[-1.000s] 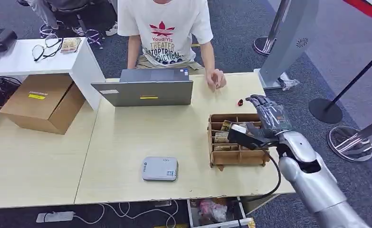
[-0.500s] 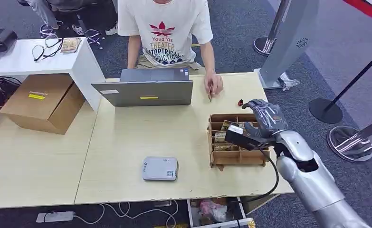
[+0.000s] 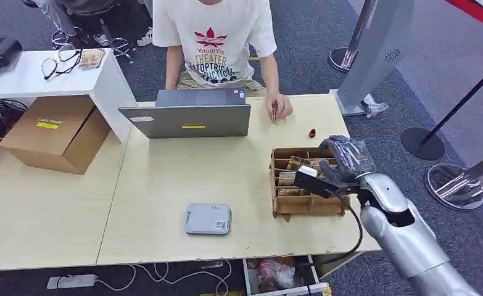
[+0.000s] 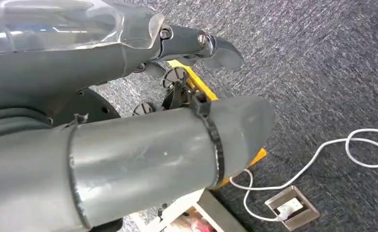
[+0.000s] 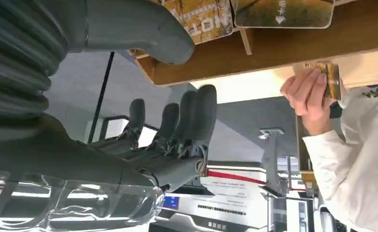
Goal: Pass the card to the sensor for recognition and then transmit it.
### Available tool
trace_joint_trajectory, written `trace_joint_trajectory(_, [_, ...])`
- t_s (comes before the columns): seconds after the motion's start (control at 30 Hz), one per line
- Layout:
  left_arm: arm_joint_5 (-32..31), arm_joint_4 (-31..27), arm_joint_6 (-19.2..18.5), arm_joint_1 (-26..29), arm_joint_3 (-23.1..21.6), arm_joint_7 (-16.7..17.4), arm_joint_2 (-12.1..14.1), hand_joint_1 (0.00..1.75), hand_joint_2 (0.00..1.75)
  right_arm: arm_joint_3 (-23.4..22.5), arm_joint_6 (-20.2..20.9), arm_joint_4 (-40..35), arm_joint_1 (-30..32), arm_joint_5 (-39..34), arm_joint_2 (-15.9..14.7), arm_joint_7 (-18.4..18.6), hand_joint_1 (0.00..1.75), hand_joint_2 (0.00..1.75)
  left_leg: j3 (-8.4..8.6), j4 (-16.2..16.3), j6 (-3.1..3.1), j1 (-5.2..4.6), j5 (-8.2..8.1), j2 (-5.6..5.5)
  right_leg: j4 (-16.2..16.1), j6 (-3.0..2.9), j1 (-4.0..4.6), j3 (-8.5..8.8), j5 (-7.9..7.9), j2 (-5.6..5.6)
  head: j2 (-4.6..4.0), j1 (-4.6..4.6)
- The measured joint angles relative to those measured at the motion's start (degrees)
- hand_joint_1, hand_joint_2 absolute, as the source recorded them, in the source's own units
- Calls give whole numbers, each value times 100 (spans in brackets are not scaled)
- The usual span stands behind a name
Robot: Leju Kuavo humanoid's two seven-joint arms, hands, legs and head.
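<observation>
While the right hand [image 3: 345, 161] hovers over the far right end of the wooden card box [image 3: 308, 204], its fingers [image 5: 196, 121] are spread and hold nothing; the thumb [image 5: 143, 34] sits just beside the box rim in the right wrist view. The cards [image 3: 290, 177] stand on edge in the box's slotted compartments, printed faces showing, well apart from the grey card reader [image 3: 208, 219] lying nearer the desk's front edge. A card looks thin, light and stiff, with a glossy face that will likely slide under smooth fingertips, so a pinch across the exposed upper edge, thumb on one face and a finger on the other, seems the surest hold. Across the desk a person's hand [image 3: 278, 106] holds a small item beside the laptop [image 3: 188, 119]. The left hand [image 4: 196, 43] hangs over carpet, its fingers opened out, holding nothing.
</observation>
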Motion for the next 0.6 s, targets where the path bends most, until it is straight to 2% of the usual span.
trace_joint_trajectory(0.1, [-11, 0, -33, -5, 53, 0, 0, 0, 0, -2, 13, -2, 26, 0, 0, 2, 94, 175, 0, 0, 0, 0, 0, 0, 0, 0, 0, 0, 0, 0, 0, 2])
trace_joint_trajectory(0.13, [-15, 0, -40, -5, 63, 0, 2, 0, 0, -2, 22, -2, 34, 0, 0, 6, 84, 175, 0, 0, 0, 0, 0, 0, 0, 0, 0, 0, 0, 0, 0, 2])
trace_joint_trajectory(0.23, [-46, 0, -46, -5, 101, -7, -4, 0, 0, -2, 63, -2, 76, 2, 0, 33, 89, 175, 0, 0, 0, 0, 0, 0, 0, 0, 0, 0, 0, 0, 0, 0])
trace_joint_trajectory(0.4, [-63, 0, -46, -6, 136, -9, -13, 0, 0, -2, 70, -2, 160, 4, 0, 57, 89, 175, 0, 0, 0, 0, 0, 0, 0, 0, 0, 0, 0, 0, 0, 2])
trace_joint_trajectory(0.57, [-66, 0, -48, -6, 147, -9, -15, 0, 0, -2, 70, -2, 189, 7, 0, 61, 80, 175, 0, 0, 0, 0, 0, 0, 0, 0, 0, 0, 0, 0, 0, 2])
trace_joint_trajectory(0.6, [-72, 0, -50, -6, 153, -9, -15, 0, 0, -2, 70, -2, 196, 7, 0, 66, 84, 175, 0, 0, 0, 0, 0, 0, 0, 0, 0, 0, 0, 0, 0, 0])
